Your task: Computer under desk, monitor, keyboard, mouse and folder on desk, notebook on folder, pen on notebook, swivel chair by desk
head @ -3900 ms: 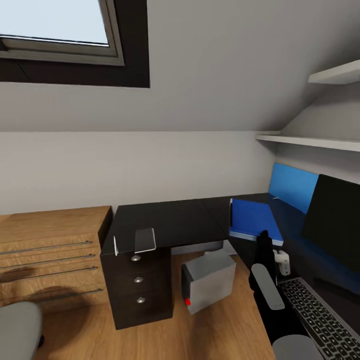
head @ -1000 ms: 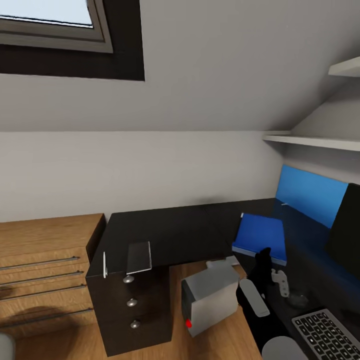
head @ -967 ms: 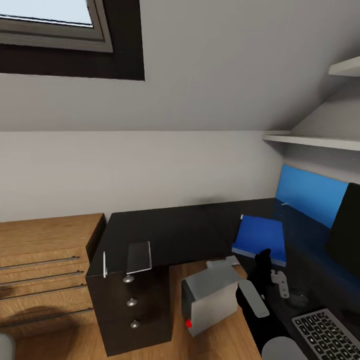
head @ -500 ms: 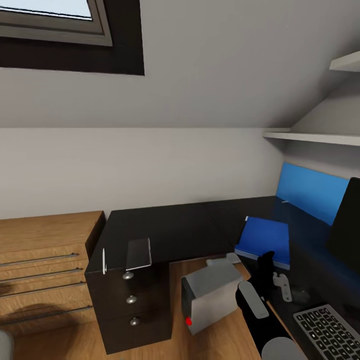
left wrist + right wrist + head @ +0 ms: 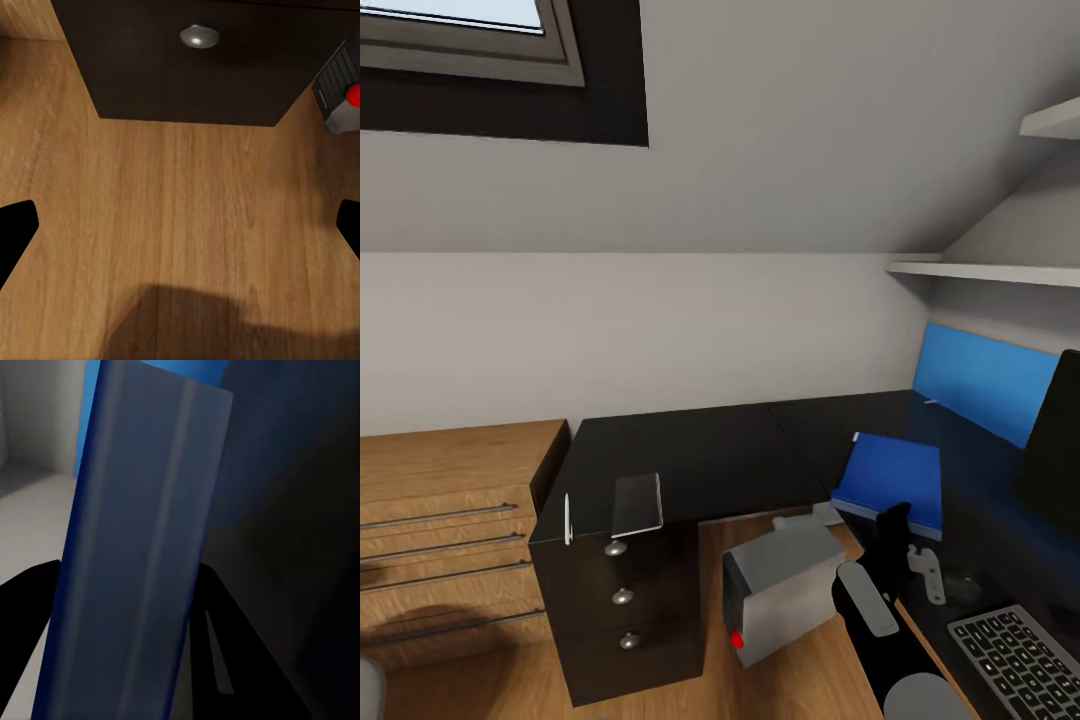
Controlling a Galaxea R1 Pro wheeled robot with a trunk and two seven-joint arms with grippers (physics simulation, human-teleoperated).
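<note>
Right hand (image 5: 896, 518): it is at the near edge of the blue folder (image 5: 892, 478). In the right wrist view its dark fingers (image 5: 22, 645) stand on both sides of the folder's edge. I cannot tell if they pinch it.
Left hand (image 5: 180, 225): its fingers are wide apart and hold nothing. It is low over the wood floor (image 5: 180, 187).
Folder: on the black worktop (image 5: 700, 455), right in front of the right hand. This step looks done or nearly done.
Keyboard (image 5: 1015, 660): on the worktop, near the right hand and behind it. Looks done.
Monitor (image 5: 1055, 450): on the worktop, out past the right hand on its outer side. Looks done.
Computer (image 5: 780, 590): on the floor by the worktop's edge, between the two hands. It looks about half tucked under.
Notebook (image 5: 637, 503): on the worktop over the drawers, well apart from the right hand. It is not on the folder yet.
Pen (image 5: 567, 518): just beside the notebook, farther from the right hand. It is not on the notebook yet.
Mouse: too dark by the right hand to tell.
Left to do: notebook, pen and swivel chair, I think.
Count: one folder, one notebook, one pen, one keyboard, one monitor, one computer, three drawer knobs (image 5: 622, 596).
</note>
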